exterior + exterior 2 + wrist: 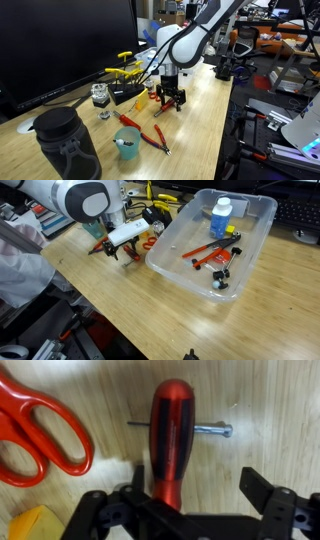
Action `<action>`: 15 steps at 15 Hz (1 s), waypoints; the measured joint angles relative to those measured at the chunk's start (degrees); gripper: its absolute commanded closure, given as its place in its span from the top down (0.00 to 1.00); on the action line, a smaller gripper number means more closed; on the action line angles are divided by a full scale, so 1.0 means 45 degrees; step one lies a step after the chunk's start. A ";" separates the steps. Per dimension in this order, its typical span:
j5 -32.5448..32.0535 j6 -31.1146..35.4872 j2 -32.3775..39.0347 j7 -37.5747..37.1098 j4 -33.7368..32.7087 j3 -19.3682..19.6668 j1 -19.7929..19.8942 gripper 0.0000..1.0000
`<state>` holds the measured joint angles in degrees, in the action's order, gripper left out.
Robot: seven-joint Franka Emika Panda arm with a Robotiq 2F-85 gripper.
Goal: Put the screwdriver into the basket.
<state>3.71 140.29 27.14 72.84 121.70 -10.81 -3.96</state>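
The screwdriver [168,430] lies on the wooden table, its red handle with dark stripes pointing up the wrist view. My gripper [197,482] is open and low over it. The handle's lower end sits between the fingers, close to the left finger, with a wide gap to the right finger. The shaft is hidden under the gripper. In both exterior views the gripper [170,100] [125,248] hangs just above the table. The clear plastic basket [252,240] stands beside it and holds a blue-and-white bottle [221,218], a red-and-black tool [205,250] and small black parts.
A red-orange looped-handle tool [40,430] lies left of the handle, and a metal bolt [215,430] lies behind it. Red pliers [152,137], a teal cup [127,143] and a black container [65,145] sit nearer the table front. A monitor [60,40] stands behind.
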 measured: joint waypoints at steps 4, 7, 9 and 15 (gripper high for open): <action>-0.0272 0.0231 0.0151 -0.0342 -0.0010 0.0011 0.0040 0.47; -0.0291 0.0433 0.0149 -0.0415 -0.0064 0.0011 0.0066 0.25; -0.0293 0.0506 0.0149 -0.0417 -0.0080 0.0011 0.0085 0.11; -0.0429 0.0682 0.0095 -0.0519 -0.0081 0.0051 0.0190 0.08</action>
<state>1.78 143.36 27.57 70.50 121.34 -10.58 -3.10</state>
